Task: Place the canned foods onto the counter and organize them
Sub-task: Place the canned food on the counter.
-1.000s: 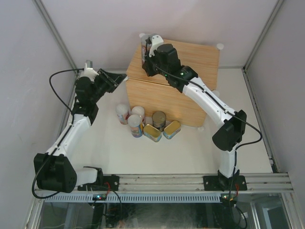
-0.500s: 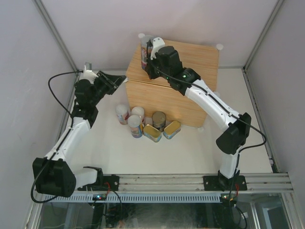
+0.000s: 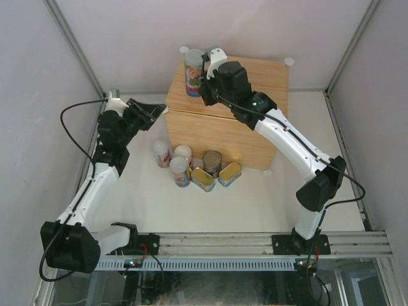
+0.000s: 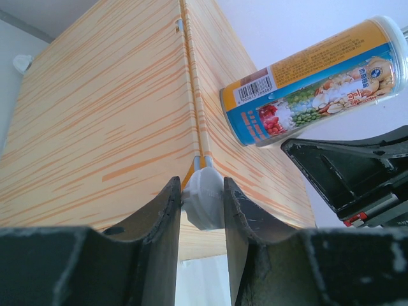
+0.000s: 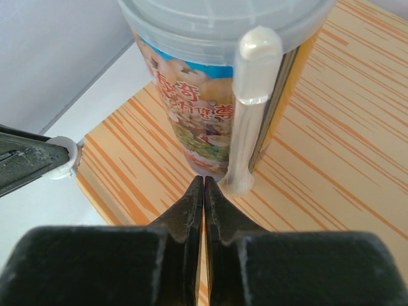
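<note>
Tall can point(image 3: 194, 73): upright on the counter point(image 3: 255, 83), right at the far-left corner of its top, white lid up, colourful label showing.
Right gripper point(image 5: 204, 182): up over the counter top, jaws pressed flat together, nothing between them; tips down at the foot of the tall can, touching or a hair off, too close to call.
White strip point(image 5: 252, 108): running down the tall can's side, just above the closed tips.
Left gripper point(image 4: 201, 185): out at the counter's left corner, pinched in on the white round connector point(image 4: 205, 207), one finger either side, no slack to speak of.
Counter corner: two wood-grain faces meeting at a seam right above the connector, tall can in sight beyond the top edge.
Three white-lidded cans point(image 3: 180, 167): standing on the table point(image 3: 268, 204) just off the counter's front-left, bunched close together.
Dark can point(image 3: 212, 160): metal top up, just right of that bunch, near the counter's front face.
Two gold tins point(image 3: 204, 179): lying flat at the near side of the cluster, side by side, hard up against the dark can.
</note>
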Tool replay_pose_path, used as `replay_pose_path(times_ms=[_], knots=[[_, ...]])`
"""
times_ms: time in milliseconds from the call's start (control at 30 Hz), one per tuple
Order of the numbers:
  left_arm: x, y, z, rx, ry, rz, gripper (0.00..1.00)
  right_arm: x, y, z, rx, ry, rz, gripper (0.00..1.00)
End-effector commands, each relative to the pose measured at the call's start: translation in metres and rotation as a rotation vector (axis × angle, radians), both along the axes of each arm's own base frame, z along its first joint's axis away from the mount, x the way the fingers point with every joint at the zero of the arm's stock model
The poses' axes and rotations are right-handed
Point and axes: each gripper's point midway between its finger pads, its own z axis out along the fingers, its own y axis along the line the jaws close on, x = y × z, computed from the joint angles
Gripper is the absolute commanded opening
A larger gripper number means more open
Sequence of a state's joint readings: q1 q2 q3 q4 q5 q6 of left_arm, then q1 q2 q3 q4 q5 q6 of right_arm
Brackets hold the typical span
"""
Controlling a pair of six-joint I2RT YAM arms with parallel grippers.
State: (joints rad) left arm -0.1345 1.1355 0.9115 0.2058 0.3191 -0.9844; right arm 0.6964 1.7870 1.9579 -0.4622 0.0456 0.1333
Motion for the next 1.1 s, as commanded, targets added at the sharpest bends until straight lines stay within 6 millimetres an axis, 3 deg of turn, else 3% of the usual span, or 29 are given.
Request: replay_pose_path(times_ms=[0,600,1067], knots=[[-0.015,0.008,0.000,0.035,-0.007,0.023,0.07,-0.008,-0.001,0.025,0.029,-0.057,0.013,0.00],[-0.039,0.012,-0.008,0.052,0.013,0.025,0.07,-0.016,0.017,0.014,0.024,-0.034,0.061,0.00],[-0.043,0.011,-0.007,0.054,0.006,0.020,0.07,-0.002,0.031,0.013,0.029,-0.029,0.066,0.00]])
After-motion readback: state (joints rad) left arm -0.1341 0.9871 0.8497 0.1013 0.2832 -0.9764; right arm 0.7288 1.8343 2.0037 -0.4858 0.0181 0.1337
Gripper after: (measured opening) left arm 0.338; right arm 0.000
